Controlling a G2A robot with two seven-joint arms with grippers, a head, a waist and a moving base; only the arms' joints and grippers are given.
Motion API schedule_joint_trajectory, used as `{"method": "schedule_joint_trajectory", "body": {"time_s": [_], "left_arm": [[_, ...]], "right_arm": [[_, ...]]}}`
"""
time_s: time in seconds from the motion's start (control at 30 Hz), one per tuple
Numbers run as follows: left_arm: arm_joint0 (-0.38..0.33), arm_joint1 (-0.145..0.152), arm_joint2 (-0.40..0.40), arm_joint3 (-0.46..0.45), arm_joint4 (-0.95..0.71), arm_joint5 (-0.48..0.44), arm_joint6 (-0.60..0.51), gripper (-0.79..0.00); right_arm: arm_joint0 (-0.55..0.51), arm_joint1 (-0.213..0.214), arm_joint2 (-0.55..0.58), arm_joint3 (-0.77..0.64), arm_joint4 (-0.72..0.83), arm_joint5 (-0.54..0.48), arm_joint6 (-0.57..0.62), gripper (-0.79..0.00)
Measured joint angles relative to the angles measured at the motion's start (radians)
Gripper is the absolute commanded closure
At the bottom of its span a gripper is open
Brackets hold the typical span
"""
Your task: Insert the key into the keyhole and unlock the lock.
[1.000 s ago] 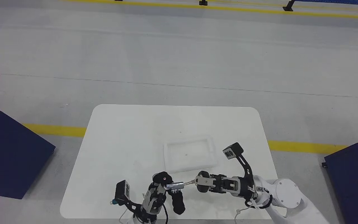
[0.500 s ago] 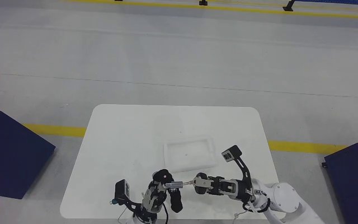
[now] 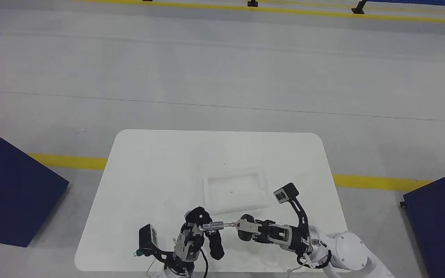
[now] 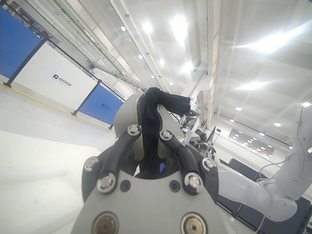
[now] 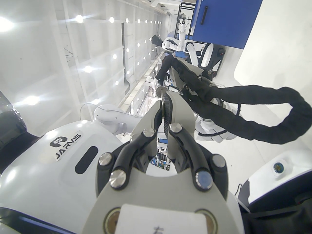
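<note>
Left fingers [image 4: 126,113] pinching lock [image 4: 175,104], right fingers [image 5: 180,108] pinching key [image 5: 161,90]; hold lock rigid, line key square with keyhole, seat fully before twisting.

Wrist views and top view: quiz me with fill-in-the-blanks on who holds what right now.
1. The left gripper has its fingers shut on the ___ cable of the lock.
2. The right gripper pinches the ___.
3. The white tray lies on the ___.
Missing: black; key; table.
</note>
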State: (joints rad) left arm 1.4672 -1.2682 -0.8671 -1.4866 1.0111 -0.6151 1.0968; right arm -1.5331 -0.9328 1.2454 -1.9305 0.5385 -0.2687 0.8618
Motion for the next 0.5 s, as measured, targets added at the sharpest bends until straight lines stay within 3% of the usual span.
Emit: {"method": "schedule_joint_trajectory", "body": {"time_s": [0.5], "left_arm": [[-0.003, -0.021, -0.013, 0.014, 0.032, 0.066, 0.041, 0.000]], "right_arm": [[-0.011, -0.010, -0.012, -0.005, 0.000, 0.001, -0.010, 0.000]]}}
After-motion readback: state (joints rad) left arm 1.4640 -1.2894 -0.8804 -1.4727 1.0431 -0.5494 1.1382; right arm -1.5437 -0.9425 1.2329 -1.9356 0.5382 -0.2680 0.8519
